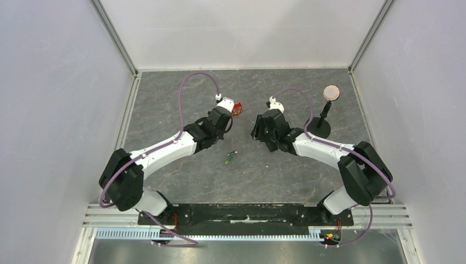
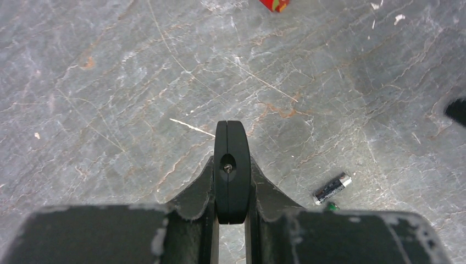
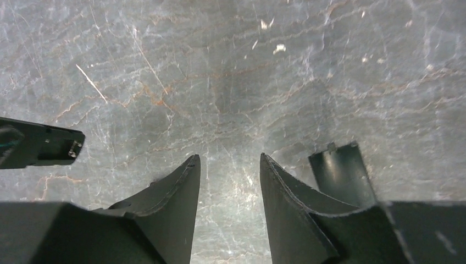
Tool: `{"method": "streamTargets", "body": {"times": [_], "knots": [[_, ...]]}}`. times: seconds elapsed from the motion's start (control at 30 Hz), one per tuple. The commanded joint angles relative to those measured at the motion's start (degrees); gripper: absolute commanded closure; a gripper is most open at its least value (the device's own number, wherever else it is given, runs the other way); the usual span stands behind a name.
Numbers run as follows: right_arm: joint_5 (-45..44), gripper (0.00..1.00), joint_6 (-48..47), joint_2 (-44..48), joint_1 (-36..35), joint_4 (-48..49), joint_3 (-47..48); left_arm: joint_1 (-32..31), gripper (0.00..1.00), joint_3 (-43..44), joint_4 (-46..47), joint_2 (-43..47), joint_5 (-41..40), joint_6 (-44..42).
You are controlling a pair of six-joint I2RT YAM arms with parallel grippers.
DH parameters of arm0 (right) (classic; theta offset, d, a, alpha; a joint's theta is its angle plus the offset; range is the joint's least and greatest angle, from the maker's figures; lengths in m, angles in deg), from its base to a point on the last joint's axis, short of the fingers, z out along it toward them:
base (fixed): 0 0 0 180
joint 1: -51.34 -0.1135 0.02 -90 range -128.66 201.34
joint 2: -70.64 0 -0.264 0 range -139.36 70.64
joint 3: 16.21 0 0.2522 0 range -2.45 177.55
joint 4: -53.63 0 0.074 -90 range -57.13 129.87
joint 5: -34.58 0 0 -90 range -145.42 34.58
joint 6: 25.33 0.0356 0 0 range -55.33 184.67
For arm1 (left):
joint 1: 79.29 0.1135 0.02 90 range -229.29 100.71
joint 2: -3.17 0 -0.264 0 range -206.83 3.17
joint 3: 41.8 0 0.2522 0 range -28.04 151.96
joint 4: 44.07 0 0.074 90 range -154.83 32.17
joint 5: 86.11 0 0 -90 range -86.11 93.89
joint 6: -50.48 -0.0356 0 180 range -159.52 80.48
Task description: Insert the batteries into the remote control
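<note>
Left gripper (image 2: 231,132): fingers clenched flat together, nothing between them. It hangs over bare bench (image 1: 181,93), left of centre.

Dark battery (image 2: 332,188) lies on the bench to this claw's right and a little behind the fingertips, near but not touching. Its pale end points away and rightward, and its long axis runs diagonal to the fingers' closing line. Green battery (image 1: 227,160) sits just beside it on the near side; only a sliver shows in the left wrist view. From overhead the pair lies a shade left of centre, toward the near edge from both claws. Small red box (image 2: 273,4) is ahead of this claw, toward the far edge.

Right gripper (image 3: 228,157): jaws apart, nothing between them, bare bench below. A flat black piece with a small nub at its end, taken for the remote control (image 3: 339,173), lies just right of the right finger. Its long axis runs roughly along the claw's reach. The rest is hidden, and overhead the arm covers it. Black bar (image 3: 41,144) enters at that view's left edge; cannot tell what it is.

Judgement: the left claw is nearer the batteries but points past them. It would need to part, pull back rightward and turn square across the dark battery's axis. The right claw is better placed for the remote.
</note>
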Motion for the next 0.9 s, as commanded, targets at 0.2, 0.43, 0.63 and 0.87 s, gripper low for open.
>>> {"method": "streamTargets", "body": {"times": [0.2, 0.43, 0.63, 0.87], "knots": [[5.8, 0.51, 19.1, -9.1, -6.6, -13.4, 12.5, 2.2, 0.98, 1.7, -0.9, 12.5, -2.5, 5.9], [7.2, 0.49, 34.9, -13.9, -10.1, -21.0, 15.7, 2.6, 0.98, -2.3, 0.0, 21.9, -1.2, 7.4], [3.2, 0.49, 40.3, -17.0, -11.1, -23.7, 18.8, 2.6, 0.98, -6.6, 2.2, 27.4, -1.0, 8.3], [0.6, 0.53, 41.6, -23.9, -11.5, -28.3, 27.3, 2.7, 0.98, -7.7, 2.1, 30.2, -3.8, 8.5]]}}
